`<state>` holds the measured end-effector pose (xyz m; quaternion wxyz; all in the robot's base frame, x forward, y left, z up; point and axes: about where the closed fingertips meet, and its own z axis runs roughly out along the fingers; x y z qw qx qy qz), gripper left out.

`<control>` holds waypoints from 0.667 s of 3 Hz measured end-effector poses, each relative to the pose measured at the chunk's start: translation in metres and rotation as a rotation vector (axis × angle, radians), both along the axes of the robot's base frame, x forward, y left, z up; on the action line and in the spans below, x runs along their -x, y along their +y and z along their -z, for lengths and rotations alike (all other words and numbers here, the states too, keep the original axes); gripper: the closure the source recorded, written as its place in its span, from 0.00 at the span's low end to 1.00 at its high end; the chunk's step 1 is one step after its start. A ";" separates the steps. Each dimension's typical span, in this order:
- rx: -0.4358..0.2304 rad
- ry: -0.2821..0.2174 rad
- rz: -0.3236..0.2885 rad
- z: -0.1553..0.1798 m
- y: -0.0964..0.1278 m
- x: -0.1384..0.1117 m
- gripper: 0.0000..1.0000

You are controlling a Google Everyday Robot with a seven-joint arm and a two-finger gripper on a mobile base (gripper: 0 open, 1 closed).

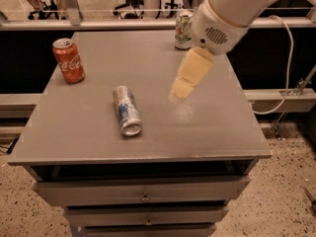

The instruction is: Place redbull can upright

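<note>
The redbull can (126, 110), slim, blue and silver, lies on its side near the middle of the grey table top (207, 127), one silver end toward the front edge. My gripper (183, 85) hangs from the white arm, above the table and to the right of the can, about a can's length from it, and holds nothing.
A red Coca-Cola can (68, 60) stands upright at the back left. A pale green-and-white can (183, 30) stands upright at the back edge, partly behind my arm. Drawers (143, 191) sit under the table top. A cable (289, 63) hangs at the right.
</note>
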<state>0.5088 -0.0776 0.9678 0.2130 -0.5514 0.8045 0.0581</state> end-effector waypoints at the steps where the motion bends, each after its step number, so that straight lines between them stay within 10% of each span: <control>1: -0.041 0.055 0.079 0.015 0.074 -0.016 0.00; 2: -0.024 0.092 0.163 0.034 0.109 -0.027 0.00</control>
